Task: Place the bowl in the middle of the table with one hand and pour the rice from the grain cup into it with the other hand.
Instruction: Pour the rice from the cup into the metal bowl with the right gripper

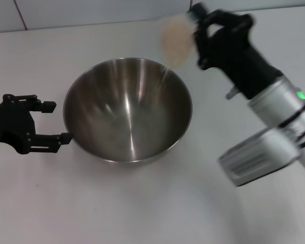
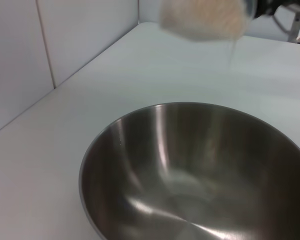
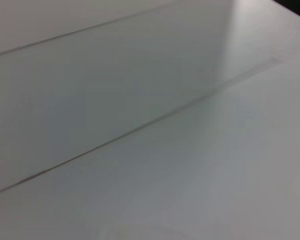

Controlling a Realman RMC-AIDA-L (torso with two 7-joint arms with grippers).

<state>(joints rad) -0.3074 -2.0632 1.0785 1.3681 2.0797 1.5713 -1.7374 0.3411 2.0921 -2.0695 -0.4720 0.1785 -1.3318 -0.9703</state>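
While nothing lies on the nearest part of the white table (image 1: 142,213), a large stainless-steel bowl (image 1: 127,109) stands upright near its middle, its shiny inside showing no grains in the left wrist view. Level with the bowl, on the robot's left, the left gripper (image 1: 53,122) rests just beside the bowl's outer wall with its two black fingers spread apart, gripping nothing. Farther back and higher, the right gripper (image 1: 195,30) is clamped on the grain cup (image 1: 177,38), which is tipped over above the bowl's far rim. Pale beige rice (image 2: 202,19) fills the tilted cup. Behind everything runs a tiled wall (image 2: 40,55).
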